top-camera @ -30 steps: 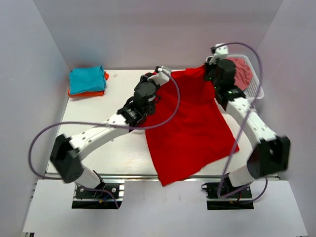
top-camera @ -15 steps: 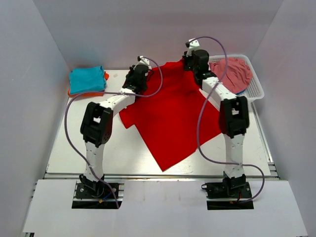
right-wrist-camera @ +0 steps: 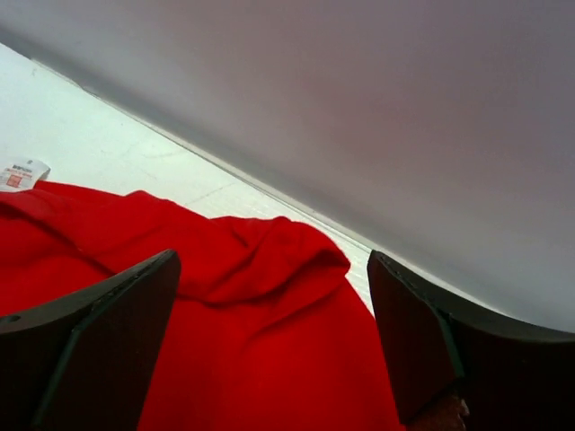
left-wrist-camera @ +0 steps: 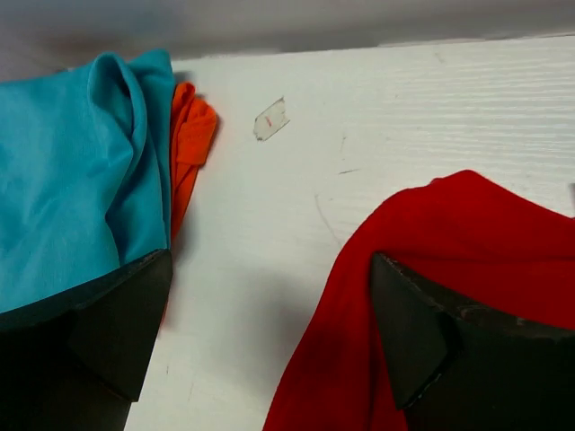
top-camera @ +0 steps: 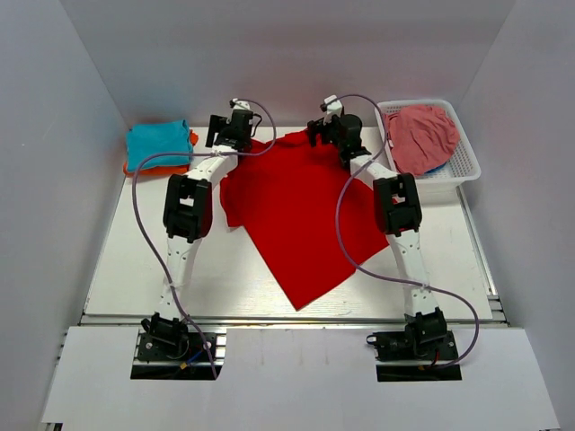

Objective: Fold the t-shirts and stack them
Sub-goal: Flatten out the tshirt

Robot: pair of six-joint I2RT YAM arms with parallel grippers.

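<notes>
Spread over mid-table, reaching the far edge: red shirt (top-camera: 301, 211). Above its far corners, left gripper (left-wrist-camera: 267, 269) and right gripper (right-wrist-camera: 269, 260), fingers spread wide. At far left corner, teal shirt (top-camera: 157, 144) atop orange shirt (top-camera: 191, 139).

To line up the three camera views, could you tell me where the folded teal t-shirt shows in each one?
Top external: the teal t-shirt lies at the far left corner of the table, on top of the orange t-shirt.
Left wrist: it fills the left side of the picture.
Right wrist: not in it.
Shared landmark: the red t-shirt, seen in all three views.
</notes>
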